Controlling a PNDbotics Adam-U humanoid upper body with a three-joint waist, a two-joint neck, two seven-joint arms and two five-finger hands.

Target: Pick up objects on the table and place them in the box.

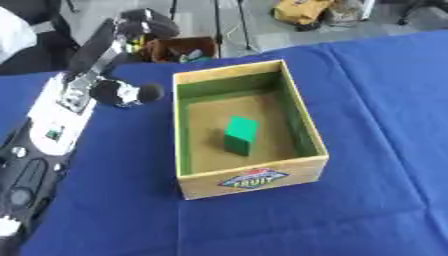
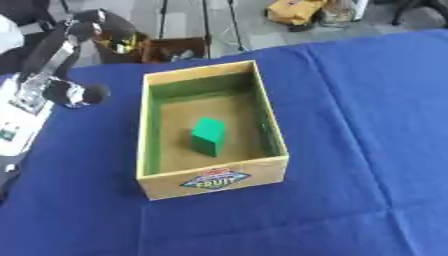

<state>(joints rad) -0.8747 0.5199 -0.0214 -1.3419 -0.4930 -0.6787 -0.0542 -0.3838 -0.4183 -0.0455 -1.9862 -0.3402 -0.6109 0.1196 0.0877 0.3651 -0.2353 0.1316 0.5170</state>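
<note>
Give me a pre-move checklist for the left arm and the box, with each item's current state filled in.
1. Green block inside the box: ok, it rests on the box floor.
2. Box upright on the blue tablecloth, opening clear: ok.
3. More objects left on the cloth to pick: cannot tell; none shows in either view.
4. Left hand clear of the box: ok, it is raised beyond the far left corner.
5. Left hand empty: cannot tell, its fingers are not made out.
6. Right hand's position: cannot tell, it shows in neither view.
</note>
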